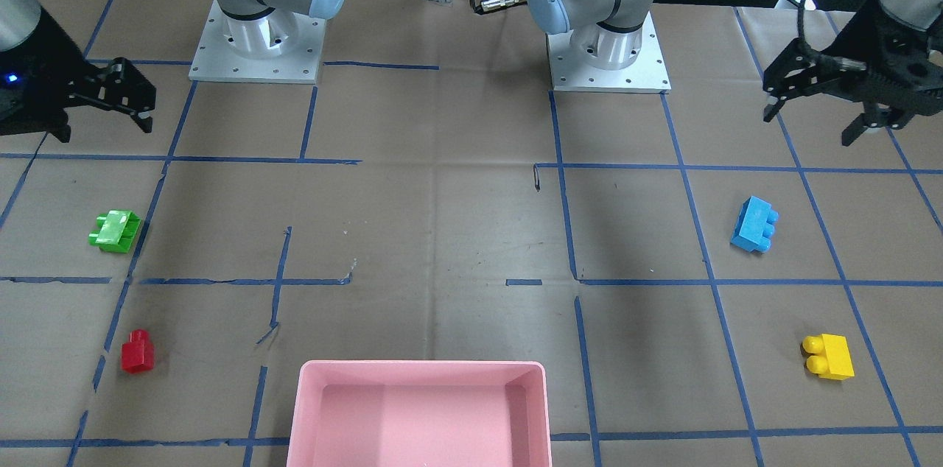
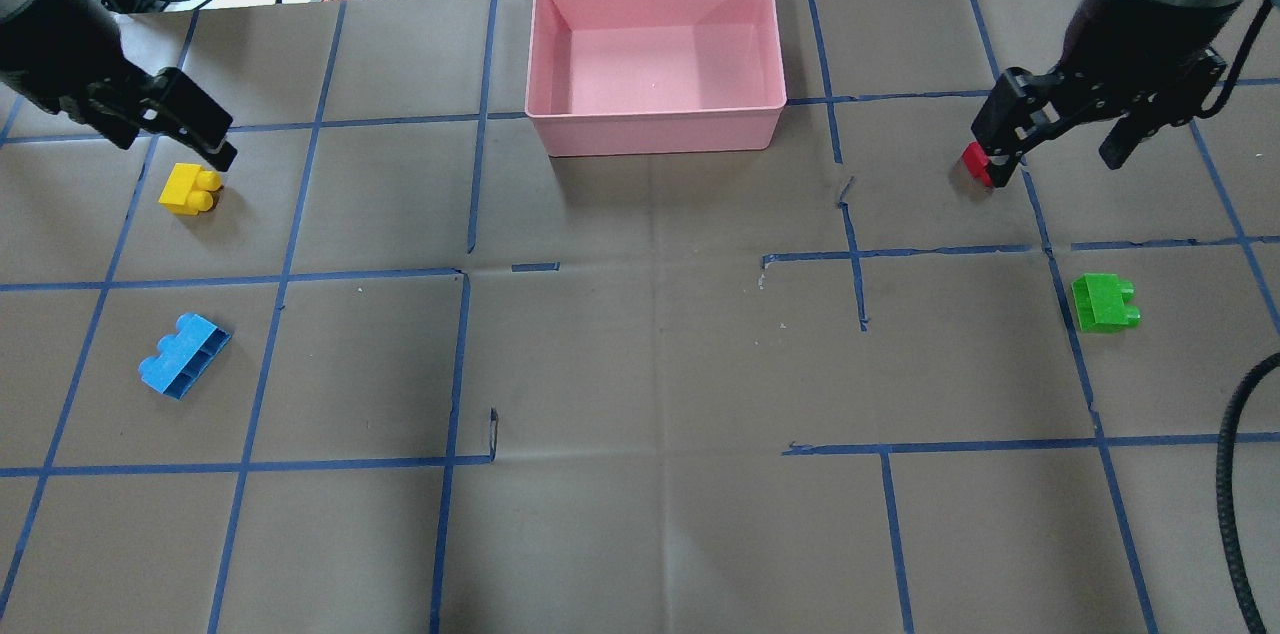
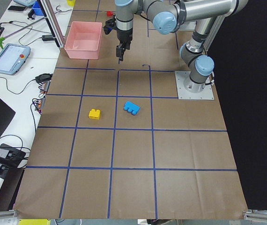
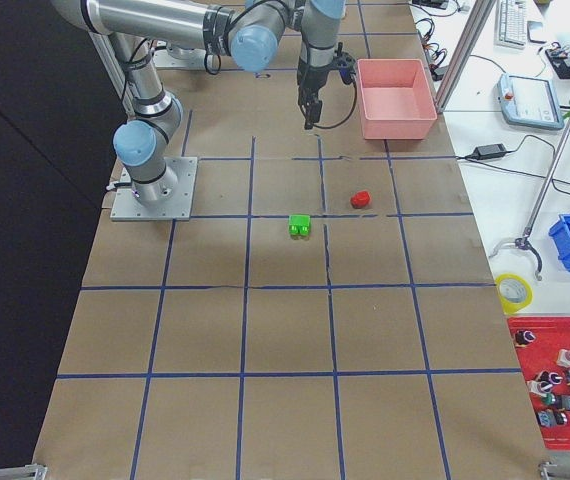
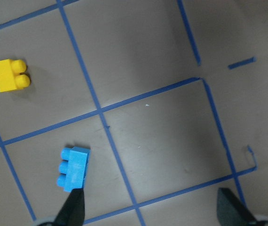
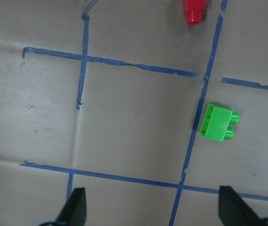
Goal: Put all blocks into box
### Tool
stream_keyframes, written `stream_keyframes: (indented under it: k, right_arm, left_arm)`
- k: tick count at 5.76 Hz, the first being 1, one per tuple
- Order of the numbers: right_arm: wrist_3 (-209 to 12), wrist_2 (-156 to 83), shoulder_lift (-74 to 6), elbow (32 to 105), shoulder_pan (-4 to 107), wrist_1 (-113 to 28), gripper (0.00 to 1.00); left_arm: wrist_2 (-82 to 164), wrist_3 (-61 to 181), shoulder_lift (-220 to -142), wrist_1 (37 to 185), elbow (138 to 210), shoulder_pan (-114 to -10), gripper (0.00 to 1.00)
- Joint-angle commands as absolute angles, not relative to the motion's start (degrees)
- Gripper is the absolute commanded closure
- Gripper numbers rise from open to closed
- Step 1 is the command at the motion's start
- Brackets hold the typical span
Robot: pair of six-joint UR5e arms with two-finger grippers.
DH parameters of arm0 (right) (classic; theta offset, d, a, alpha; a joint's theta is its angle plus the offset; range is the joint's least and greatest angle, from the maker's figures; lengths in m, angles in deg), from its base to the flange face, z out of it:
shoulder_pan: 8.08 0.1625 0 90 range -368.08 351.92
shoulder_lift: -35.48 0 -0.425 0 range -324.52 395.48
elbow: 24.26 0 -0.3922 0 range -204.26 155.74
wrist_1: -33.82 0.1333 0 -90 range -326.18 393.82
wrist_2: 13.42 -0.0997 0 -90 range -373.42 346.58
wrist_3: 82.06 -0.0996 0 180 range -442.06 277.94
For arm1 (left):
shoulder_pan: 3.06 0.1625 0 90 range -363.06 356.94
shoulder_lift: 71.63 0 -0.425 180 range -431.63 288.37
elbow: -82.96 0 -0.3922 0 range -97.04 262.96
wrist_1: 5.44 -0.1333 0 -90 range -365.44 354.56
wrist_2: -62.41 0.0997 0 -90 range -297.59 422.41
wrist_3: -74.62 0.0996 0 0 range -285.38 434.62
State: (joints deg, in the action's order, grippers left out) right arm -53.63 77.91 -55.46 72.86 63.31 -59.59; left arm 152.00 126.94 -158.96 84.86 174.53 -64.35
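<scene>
The pink box (image 2: 655, 129) sits at the middle of the table's (image 2: 650, 364) far edge, away from the robot's bases. The left gripper (image 1: 810, 124) hangs above the left end with its jaws spread wide, gripping nothing. Below it and apart from it, the blue brick (image 2: 183, 355) lies on its side, with the yellow brick (image 2: 188, 190) nearer the far edge. The right gripper (image 1: 103, 128) hangs above the right end, equally wide open and unladen, over the green brick (image 1: 116, 231) and, nearer the far edge, the red brick (image 1: 137, 351).
</scene>
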Motion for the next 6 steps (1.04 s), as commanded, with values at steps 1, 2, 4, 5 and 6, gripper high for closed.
stream_keyframes:
  k: [1,2,4,5,6]
  right_arm:
    - [-49.6,78.2,-55.0,82.4,56.2,-74.0,0.01]
    - [-50.0,77.8,-54.8,85.1,52.6,-74.9,0.01]
    - [-50.2,77.0,-50.3,87.9,52.0,-75.5,0.0]
    - [-49.9,77.1,-49.1,88.7,52.0,-77.5,0.0]
    - [-49.7,77.5,-48.5,89.6,52.0,-77.7,0.0]
  left_arm:
    - [151.6,142.7,-158.6,84.0,179.4,-51.5,0.01]
    - [151.6,140.8,-158.5,81.2,182.3,-50.9,0.01]
    - [151.3,139.2,-160.0,75.3,187.1,-51.0,0.02]
    - [151.3,139.2,-160.3,69.0,191.4,-51.1,0.02]
    - [150.1,139.2,-160.6,63.3,194.9,-51.1,0.02]
